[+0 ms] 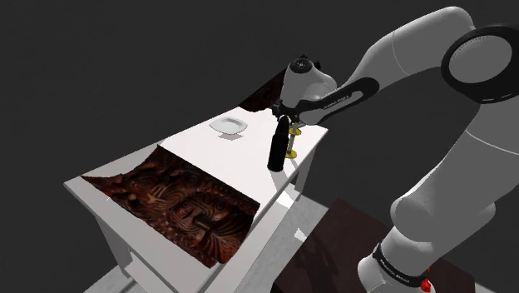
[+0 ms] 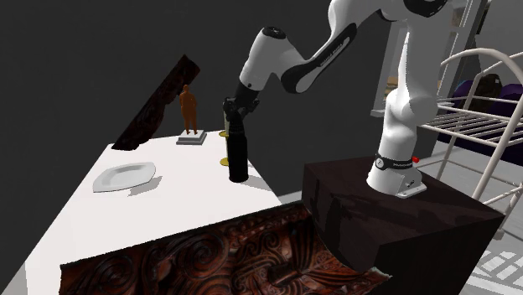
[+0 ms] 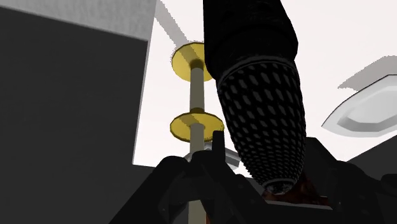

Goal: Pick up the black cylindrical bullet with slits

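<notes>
A tall black cylinder [image 1: 275, 151] [image 2: 237, 149] is upright near the edge of the white table [image 1: 193, 146] [image 2: 172, 211]. Its upper part is covered in rows of small slits [image 3: 262, 109]. My gripper [image 1: 283, 123] [image 2: 232, 107] [image 3: 275, 186] comes down from above and is open around its top end. Its base touches the table.
A thin gold stand with two discs [image 1: 291, 143] [image 2: 225, 159] [image 3: 194, 124] rises right beside the cylinder. A white dish [image 1: 229, 126] [image 2: 126, 177] [image 3: 369, 107] and an orange figurine [image 2: 189, 109] sit farther back. A carved dark red panel [image 1: 176, 200] [image 2: 225, 260] covers the table's other end.
</notes>
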